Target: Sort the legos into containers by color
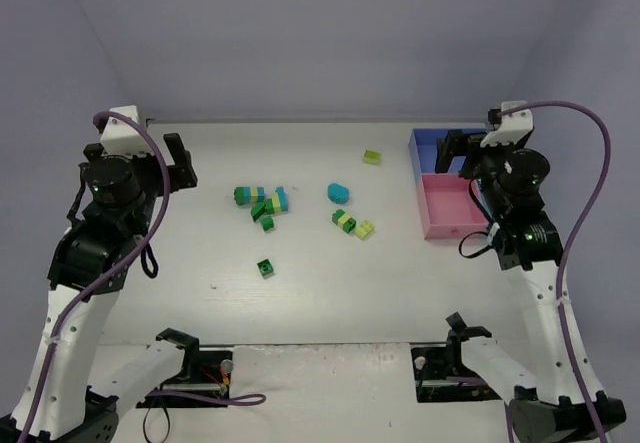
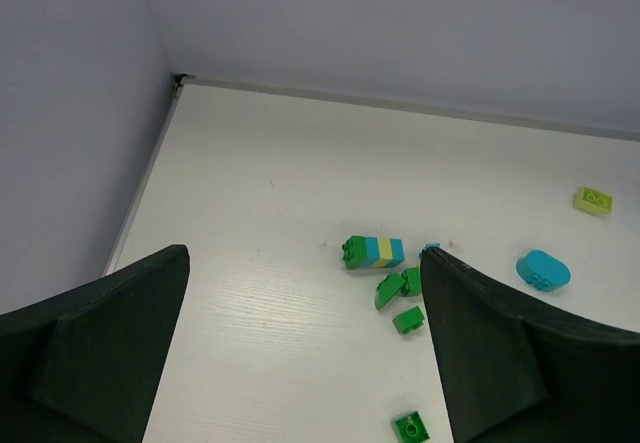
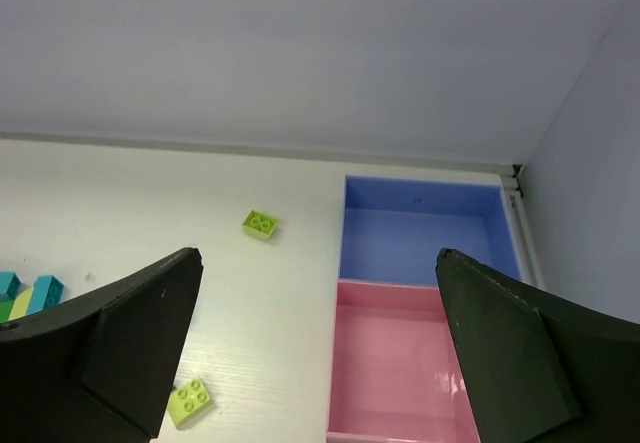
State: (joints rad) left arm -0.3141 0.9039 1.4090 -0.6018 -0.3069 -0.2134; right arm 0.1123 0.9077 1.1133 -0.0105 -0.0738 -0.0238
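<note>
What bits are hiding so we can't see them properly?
- Top view: the right arm covers the right sides of the blue tray and pink tray.
- Left wrist view: a finger hides most of a cyan brick.
- Right wrist view: the bottom edge cuts off the pink tray's near end.

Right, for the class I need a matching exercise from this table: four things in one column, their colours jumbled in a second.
Column A
1. rounded brick
2. single brick nearest the arm bases
3. far tray
4. near tray

Column B
a. pink
b. cyan
c. blue
d. dark green

Pairs: 1-b, 2-d, 3-c, 4-a
</note>
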